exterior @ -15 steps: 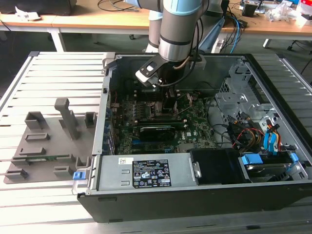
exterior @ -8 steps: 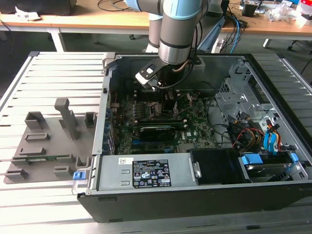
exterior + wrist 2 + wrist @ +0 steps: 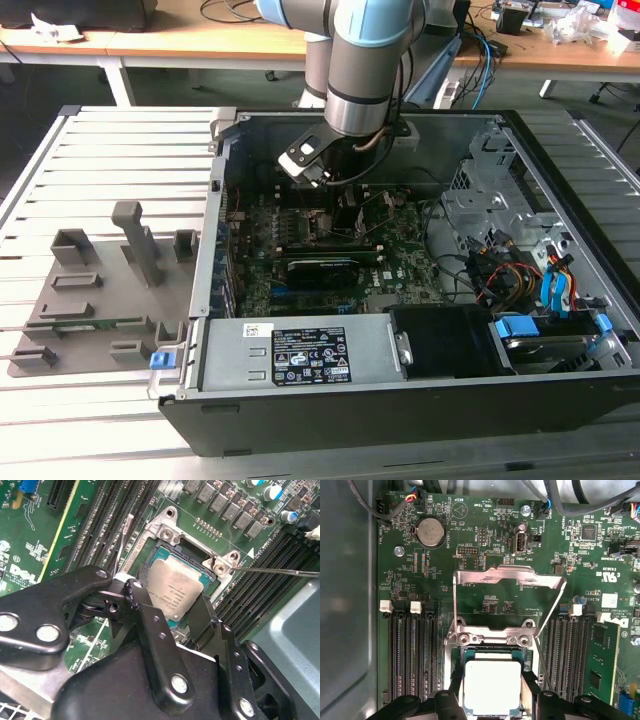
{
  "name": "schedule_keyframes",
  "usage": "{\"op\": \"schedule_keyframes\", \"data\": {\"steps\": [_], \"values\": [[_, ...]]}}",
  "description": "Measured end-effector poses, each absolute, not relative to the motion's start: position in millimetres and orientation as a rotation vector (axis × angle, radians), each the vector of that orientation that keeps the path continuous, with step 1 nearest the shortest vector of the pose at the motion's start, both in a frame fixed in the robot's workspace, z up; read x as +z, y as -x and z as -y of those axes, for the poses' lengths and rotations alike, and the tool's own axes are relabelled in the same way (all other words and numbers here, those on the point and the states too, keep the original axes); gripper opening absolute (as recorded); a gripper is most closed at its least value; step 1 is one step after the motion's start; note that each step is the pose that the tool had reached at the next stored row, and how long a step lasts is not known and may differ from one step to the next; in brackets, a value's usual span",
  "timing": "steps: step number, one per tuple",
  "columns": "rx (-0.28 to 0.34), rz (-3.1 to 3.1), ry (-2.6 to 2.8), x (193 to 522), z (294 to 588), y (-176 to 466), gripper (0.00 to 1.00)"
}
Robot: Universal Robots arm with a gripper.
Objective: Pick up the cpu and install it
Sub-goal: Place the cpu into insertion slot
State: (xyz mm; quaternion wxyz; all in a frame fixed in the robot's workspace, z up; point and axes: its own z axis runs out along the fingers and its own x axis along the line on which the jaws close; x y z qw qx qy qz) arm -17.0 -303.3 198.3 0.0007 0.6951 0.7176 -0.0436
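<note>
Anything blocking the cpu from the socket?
Nothing visible. The load plate is swung up clear of the socket, the lever is off to the side, and the cpu lies squarely over the socket opening at the gripper. Whether it is fully seated, I cannot tell.

Cpu at socket on motherboard, under hand; memory slots flank socket.

One cpu, one hinged load plate, one coin battery, one open computer case.
</note>
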Motion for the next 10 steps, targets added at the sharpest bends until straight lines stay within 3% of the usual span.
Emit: {"op": "schedule_keyframes", "data": {"steps": [10], "values": [[-0.134,-2.254,-2.183,195.4,302.7,16.6,0.55]]}}
